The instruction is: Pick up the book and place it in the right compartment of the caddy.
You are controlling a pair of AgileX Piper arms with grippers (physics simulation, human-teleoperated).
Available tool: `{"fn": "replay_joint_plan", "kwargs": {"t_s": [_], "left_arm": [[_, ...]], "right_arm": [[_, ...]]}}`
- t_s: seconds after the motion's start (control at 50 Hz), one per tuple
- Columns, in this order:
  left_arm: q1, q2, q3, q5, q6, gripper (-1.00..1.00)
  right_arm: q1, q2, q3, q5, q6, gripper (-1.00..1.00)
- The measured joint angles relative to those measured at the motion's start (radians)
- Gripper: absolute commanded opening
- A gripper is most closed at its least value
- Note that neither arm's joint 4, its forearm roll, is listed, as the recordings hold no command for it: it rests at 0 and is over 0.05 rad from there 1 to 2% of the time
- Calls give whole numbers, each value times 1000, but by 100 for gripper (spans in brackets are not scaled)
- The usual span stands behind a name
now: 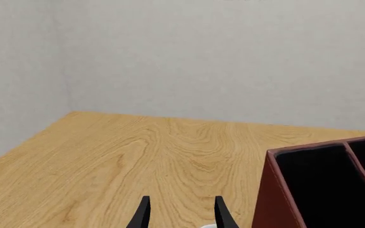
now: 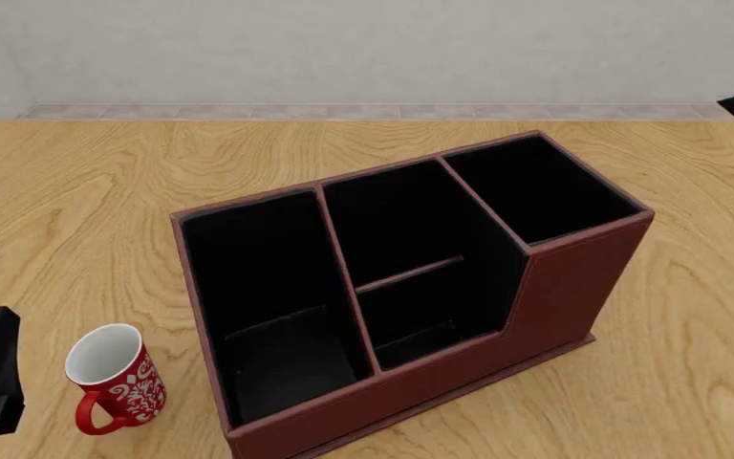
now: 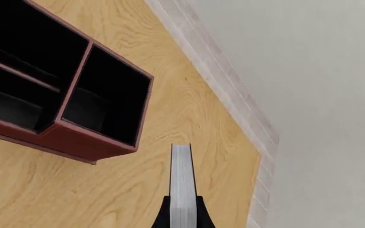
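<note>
your right tool [image 3: 182, 211] is clamped on the book [image 3: 182, 185], off beside the right compartment [image 3: 110, 102]; come in tilted and it'll catch that tall wall. left tool [image 1: 181, 213] sits apart.

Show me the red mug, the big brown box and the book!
Red white-lined mug [image 2: 115, 380], front view, its side.
Large reddish-brown organiser box [image 2: 572, 287], front view, front wall.
Black book with white pages [image 3: 182, 185], right wrist view, page edge.

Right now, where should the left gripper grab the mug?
Probably take the mug by its rim, from straight above, one finger inside: it stands upright, mouth open, nothing visible in it. The handle points toward the arms' side, so pinch the wall away from it.
</note>
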Motion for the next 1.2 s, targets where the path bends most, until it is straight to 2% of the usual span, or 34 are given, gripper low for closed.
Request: {"fn": "replay_joint_plan", "kwargs": {"t_s": [0.62, 1.2], "left_arm": [[0, -3, 2, -1, -1, 100], [0, -5, 0, 2, -1, 100]], "right_arm": [[187, 133, -114, 0, 5, -100], [305, 224, -144, 0, -22, -100]]}}
